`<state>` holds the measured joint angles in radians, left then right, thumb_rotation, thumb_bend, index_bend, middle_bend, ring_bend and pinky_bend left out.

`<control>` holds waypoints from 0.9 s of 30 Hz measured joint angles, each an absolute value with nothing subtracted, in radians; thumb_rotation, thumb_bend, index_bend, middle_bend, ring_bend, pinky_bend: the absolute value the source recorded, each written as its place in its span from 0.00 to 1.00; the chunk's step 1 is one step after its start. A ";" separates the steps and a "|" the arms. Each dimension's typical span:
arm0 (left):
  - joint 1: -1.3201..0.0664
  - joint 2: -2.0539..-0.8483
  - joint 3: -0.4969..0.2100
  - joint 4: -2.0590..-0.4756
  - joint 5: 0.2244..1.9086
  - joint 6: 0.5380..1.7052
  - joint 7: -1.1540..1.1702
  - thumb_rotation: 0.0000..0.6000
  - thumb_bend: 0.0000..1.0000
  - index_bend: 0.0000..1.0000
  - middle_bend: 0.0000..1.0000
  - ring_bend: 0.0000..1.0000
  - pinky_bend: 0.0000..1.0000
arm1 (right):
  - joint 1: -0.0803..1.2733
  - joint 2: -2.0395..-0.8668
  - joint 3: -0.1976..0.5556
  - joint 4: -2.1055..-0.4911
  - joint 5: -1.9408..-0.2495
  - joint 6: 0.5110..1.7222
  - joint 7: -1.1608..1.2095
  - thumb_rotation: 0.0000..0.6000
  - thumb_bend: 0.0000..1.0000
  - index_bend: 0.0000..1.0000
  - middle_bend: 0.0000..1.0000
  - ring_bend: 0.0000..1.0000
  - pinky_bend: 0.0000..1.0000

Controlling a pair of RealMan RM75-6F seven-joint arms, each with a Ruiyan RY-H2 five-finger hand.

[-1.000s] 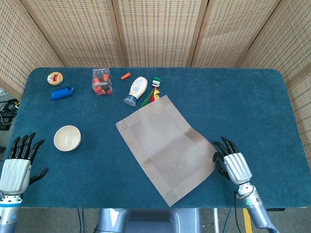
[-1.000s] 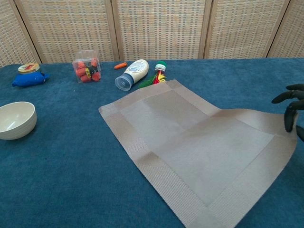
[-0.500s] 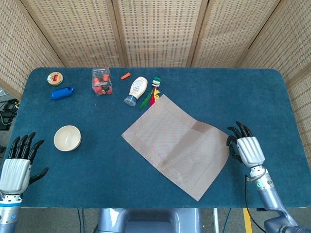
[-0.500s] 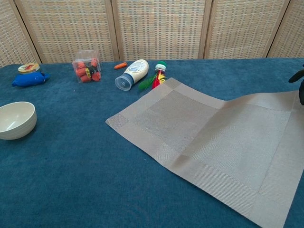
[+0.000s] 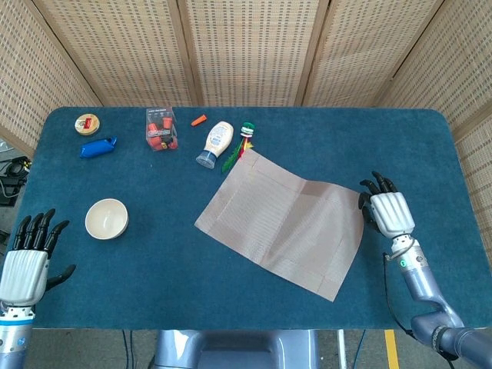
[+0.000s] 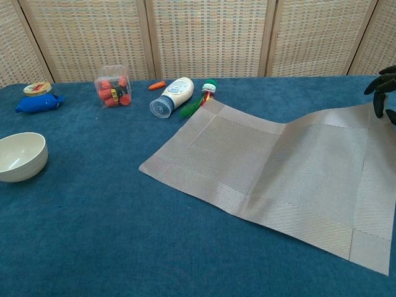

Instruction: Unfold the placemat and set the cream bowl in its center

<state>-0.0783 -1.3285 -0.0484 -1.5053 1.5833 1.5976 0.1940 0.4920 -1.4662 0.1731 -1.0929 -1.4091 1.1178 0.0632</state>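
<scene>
I am operating in a staged test or lab station rather than a lived-in room. The work surface is a table covered edge to edge in dark blue carpet-like fabric (image 5: 384, 146), closed in on three sides by folding screens of woven cane panels in light wooden frames (image 5: 246, 46). Beyond the table's left edge I see black cables on a bare floor (image 5: 9, 175).

Along the far side of the blue worktop (image 5: 154, 277) sit several items. At far left, a round tin (image 5: 88, 123) lies just behind a blue packet (image 5: 98, 147). A clear box of red pieces (image 5: 161, 128) stands further right, with a small orange piece (image 5: 199, 119) near it. A white squeeze bottle (image 5: 215, 143) lies on its side beside a red, green and yellow bundle (image 5: 241, 146). Woven screens (image 5: 246, 46) stand behind.
</scene>
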 measured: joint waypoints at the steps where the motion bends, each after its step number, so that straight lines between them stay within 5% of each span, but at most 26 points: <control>1: -0.079 -1.328 -0.049 -1.505 1.582 1.597 0.193 1.00 0.13 0.17 0.00 0.00 0.00 | 0.494 -1.467 0.179 -1.089 -1.400 1.115 0.057 1.00 0.55 0.58 0.17 0.04 0.13; 4: -0.079 -1.328 -0.051 -1.502 1.577 1.594 0.190 1.00 0.13 0.17 0.00 0.00 0.00 | 0.490 -1.464 0.188 -1.082 -1.378 1.122 0.038 1.00 0.43 0.29 0.01 0.00 0.01; 8: -0.081 -1.329 -0.051 -1.500 1.575 1.589 0.190 1.00 0.13 0.16 0.00 0.00 0.00 | 0.472 -1.435 0.187 -1.111 -1.362 1.127 0.017 1.00 0.36 0.07 0.00 0.00 0.00; 27: -0.113 -1.325 -0.057 -1.517 1.582 1.551 0.224 1.00 0.08 0.15 0.00 0.00 0.00 | 0.267 -1.350 0.133 -1.332 -1.388 1.419 0.006 1.00 0.24 0.02 0.00 0.00 0.00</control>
